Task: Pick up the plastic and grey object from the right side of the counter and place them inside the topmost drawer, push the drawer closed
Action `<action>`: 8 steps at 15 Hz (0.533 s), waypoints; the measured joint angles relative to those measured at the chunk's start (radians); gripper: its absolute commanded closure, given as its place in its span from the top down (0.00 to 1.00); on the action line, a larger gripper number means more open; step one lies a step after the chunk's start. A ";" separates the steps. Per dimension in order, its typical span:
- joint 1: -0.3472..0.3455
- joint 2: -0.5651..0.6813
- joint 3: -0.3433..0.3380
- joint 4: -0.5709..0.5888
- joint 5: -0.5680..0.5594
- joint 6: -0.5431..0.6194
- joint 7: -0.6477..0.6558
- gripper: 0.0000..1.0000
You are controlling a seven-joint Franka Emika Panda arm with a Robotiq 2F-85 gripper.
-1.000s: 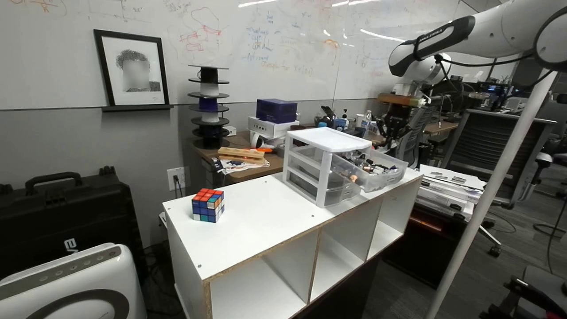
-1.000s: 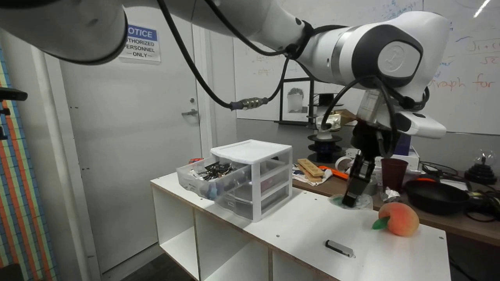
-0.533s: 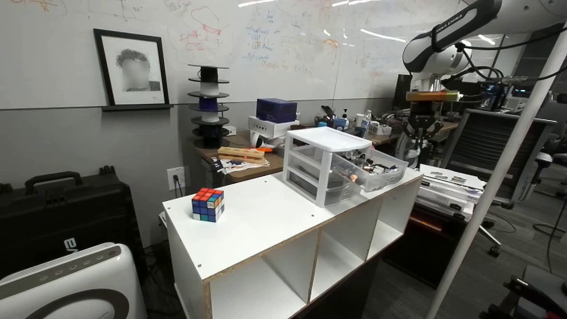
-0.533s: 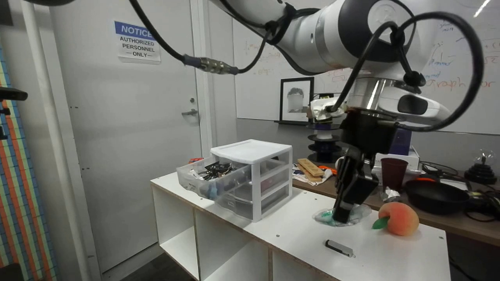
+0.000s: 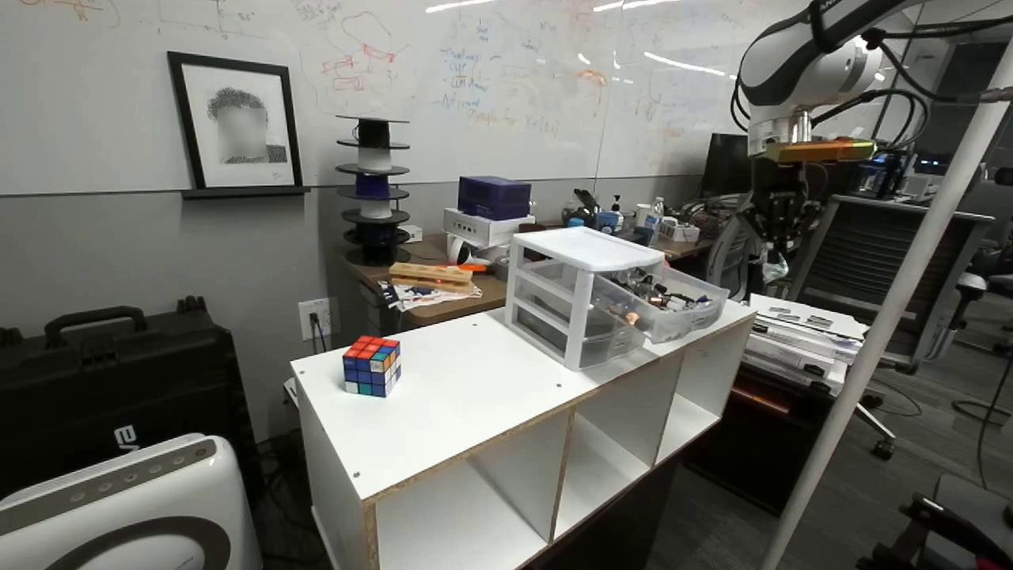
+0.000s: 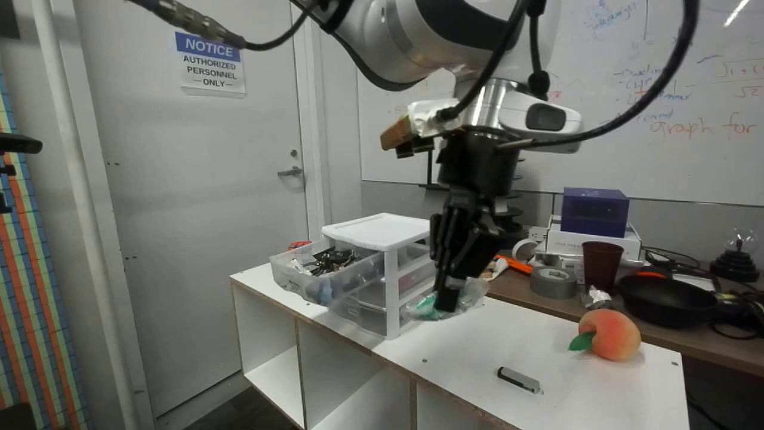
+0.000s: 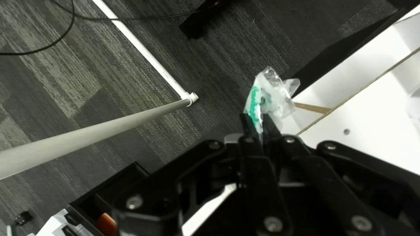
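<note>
The black 2-fingered gripper points down with its fingers drawn together, pinching a crumpled, clear, green-printed plastic bag between their tips. The bag hangs in the air: the wrist view shows it against dark grey carpet and just beside the edge of a white counter with open compartments below, and in an exterior view it hangs to the right of, and apart from, a white-framed plastic drawer unit. That unit stands on the counter with its topmost clear drawer pulled out in both exterior views, holding a jumble of small, mostly dark parts. A small oblong grey and black object lies flat on the counter, near but apart from a pinkish-orange peach with a green leaf. In an exterior view a multicoloured puzzle cube, its top mostly red, sits near the counter's left end as seen there. Behind the counter, a brown wooden desk carries a black frying pan, a dark red cup, a roll of grey tape and a purple box on top of a white box.
</note>
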 measured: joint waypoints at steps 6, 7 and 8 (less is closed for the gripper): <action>0.077 -0.275 0.057 -0.303 0.064 0.044 -0.157 0.02; 0.092 -0.322 0.069 -0.352 0.091 0.044 -0.175 0.02; 0.108 -0.369 0.081 -0.399 0.125 0.044 -0.189 0.02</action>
